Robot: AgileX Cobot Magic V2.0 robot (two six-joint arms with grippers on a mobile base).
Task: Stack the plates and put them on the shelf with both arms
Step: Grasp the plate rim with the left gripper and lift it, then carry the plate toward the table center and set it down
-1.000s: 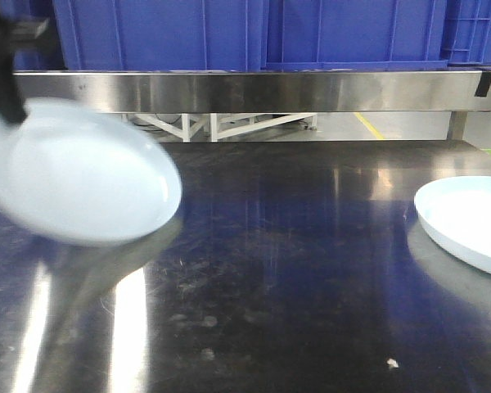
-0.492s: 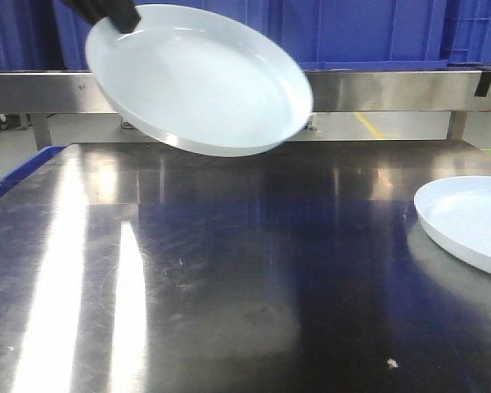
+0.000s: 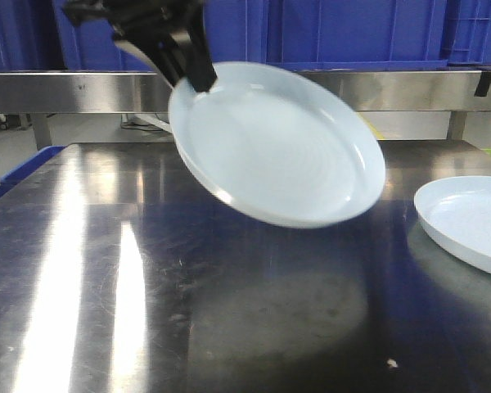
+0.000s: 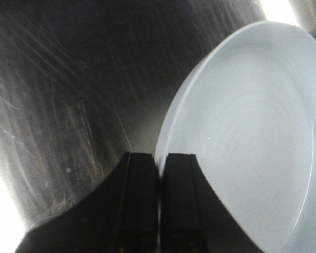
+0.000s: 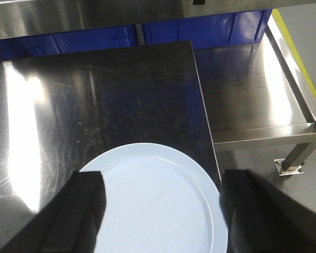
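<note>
Two plates [image 3: 286, 147] [image 3: 470, 221]; two hands [image 4: 159, 166] [image 5: 163, 203]; perhaps four blue crates [image 3: 352, 29]

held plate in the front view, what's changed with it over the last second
The held plate has swung from low at the left edge of the table, up, then right and slightly down to mid-table, nearer the second plate. The jaws of the left gripper stayed clamped on its rim throughout. The second plate has not moved from the right side.

The held plate [image 3: 282, 147] hangs above the table [image 3: 106, 286], left of the resting plate [image 3: 470, 221].
</note>
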